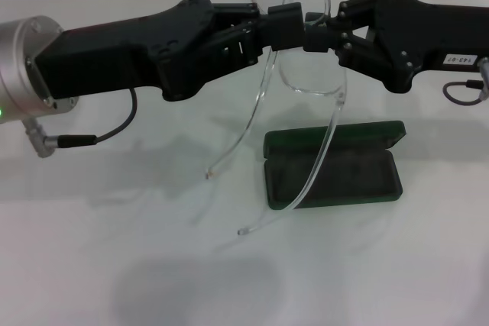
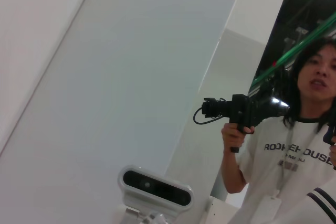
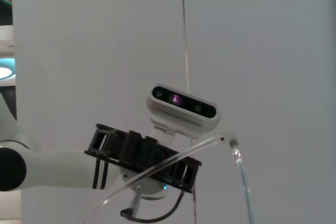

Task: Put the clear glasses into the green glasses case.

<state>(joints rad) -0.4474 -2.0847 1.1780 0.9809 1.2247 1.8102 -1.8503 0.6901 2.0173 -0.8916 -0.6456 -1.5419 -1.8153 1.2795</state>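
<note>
Both grippers meet high above the table (image 1: 92, 265), the left gripper (image 1: 263, 32) and right gripper (image 1: 317, 36) each pinched shut on the glasses (image 1: 306, 82) at the lens's upper rim. The lens runs front-back, both arms hanging down towards the camera. The case (image 1: 332, 166) lies open below, long axis left-right, lid at the far side, bare table all round

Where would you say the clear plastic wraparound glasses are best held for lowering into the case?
Probably at the lens front near its middle, from either side, as the left hand and right hand grip the clear plastic wraparound glasses; the thin arms hang free near the dark green case.
</note>
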